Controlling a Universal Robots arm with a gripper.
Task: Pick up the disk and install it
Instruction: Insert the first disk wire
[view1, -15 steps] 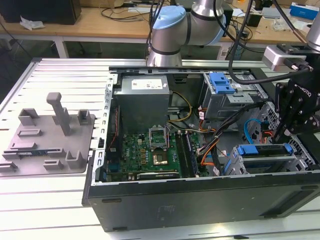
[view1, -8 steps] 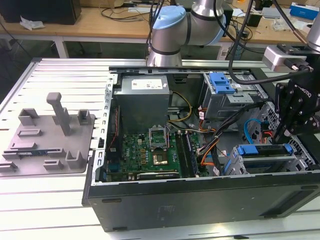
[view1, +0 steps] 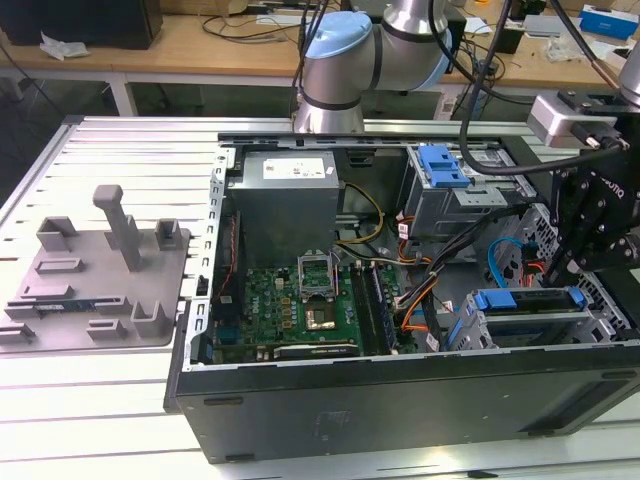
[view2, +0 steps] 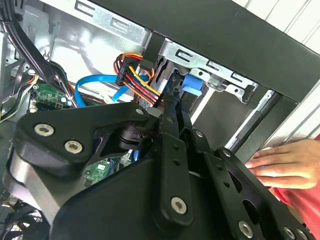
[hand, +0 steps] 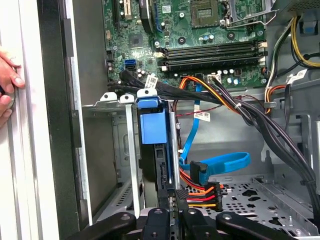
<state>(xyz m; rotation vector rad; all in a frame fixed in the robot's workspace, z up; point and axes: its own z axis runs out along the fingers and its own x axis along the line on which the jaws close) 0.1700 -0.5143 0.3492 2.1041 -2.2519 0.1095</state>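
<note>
A: Slatted table (view1: 120, 400), one open computer case (view1: 400, 410); what are we counting?
B: We're seeing one disk (hand: 152, 125) standing edgewise in the drive cage (hand: 102, 160), long axis running across the exterior view, one gripper (hand: 171, 205) pinching it.

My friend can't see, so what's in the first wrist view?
The robot's gripper is right by the disk, which stands on edge in its blue frame in a metal slot of the open computer. Past it lie a green circuit board and bundled cables; a person's hand rests outside the case.
</note>
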